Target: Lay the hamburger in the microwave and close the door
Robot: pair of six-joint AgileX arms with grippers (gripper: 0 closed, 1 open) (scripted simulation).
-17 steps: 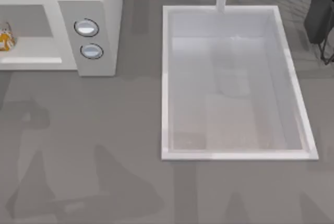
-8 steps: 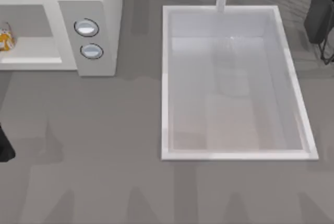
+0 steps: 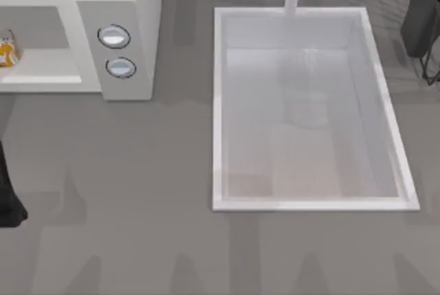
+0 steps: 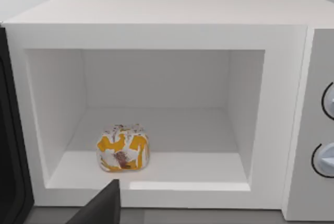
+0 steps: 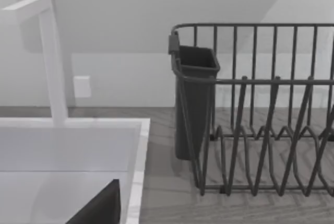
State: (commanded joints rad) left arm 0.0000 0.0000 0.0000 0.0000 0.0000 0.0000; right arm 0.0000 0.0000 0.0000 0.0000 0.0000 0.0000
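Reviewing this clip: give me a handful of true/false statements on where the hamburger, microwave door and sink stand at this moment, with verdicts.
1. The hamburger lies inside the microwave cavity. True.
2. The door is shut over the cavity. False: it stands open at the cavity's side.
3. The sink holds the hamburger. False: the hamburger is on the microwave floor.
4. Two round knobs sit on the microwave's panel. True.
5. A dish rack stands beside the sink. True.

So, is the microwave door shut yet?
No, in the left wrist view the microwave cavity stands open, with the hamburger lying on its floor.
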